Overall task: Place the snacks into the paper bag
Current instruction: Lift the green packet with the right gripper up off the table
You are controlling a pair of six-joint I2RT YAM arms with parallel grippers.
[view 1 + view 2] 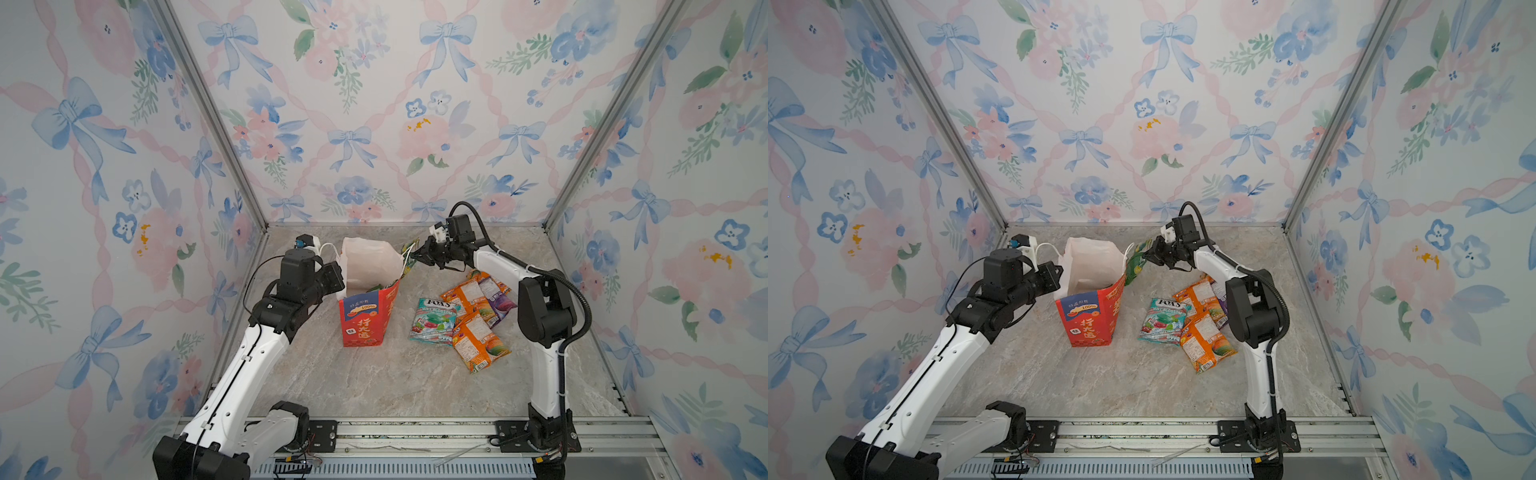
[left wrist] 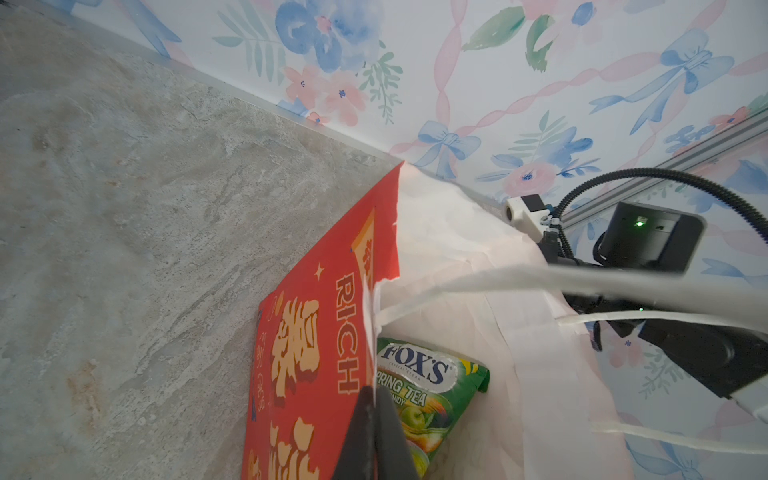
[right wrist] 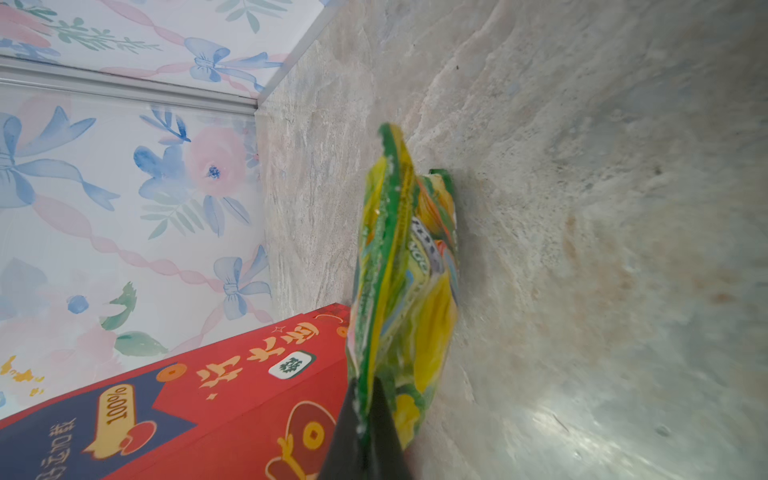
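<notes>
Red paper bag (image 1: 365,322) with a white inside, pinched at its rim, while a green-and-yellow glossy snack packet (image 1: 1136,266) is held just beside its mouth.

The bag stands near the middle of the grey marbled worktop (image 1: 374,382), towards the back edge. Its left wall is nipped between the pressed-together fingers of the left end effector (image 2: 375,419), and the packet is pinched by the right end effector (image 3: 365,415). The packet is best carried clear over the right rim and the white string handles (image 2: 478,280), then lowered well into the mouth before being let go. A green FOX'S packet (image 2: 428,382) is seen inside, and anything deeper is hidden. A teal FOX'S packet (image 1: 434,320), three orange packets (image 1: 478,343) and a purple packet (image 1: 498,301) lie towards the right edge, the purple one partly covered. The held packet's print is too blurred to be read.
</notes>
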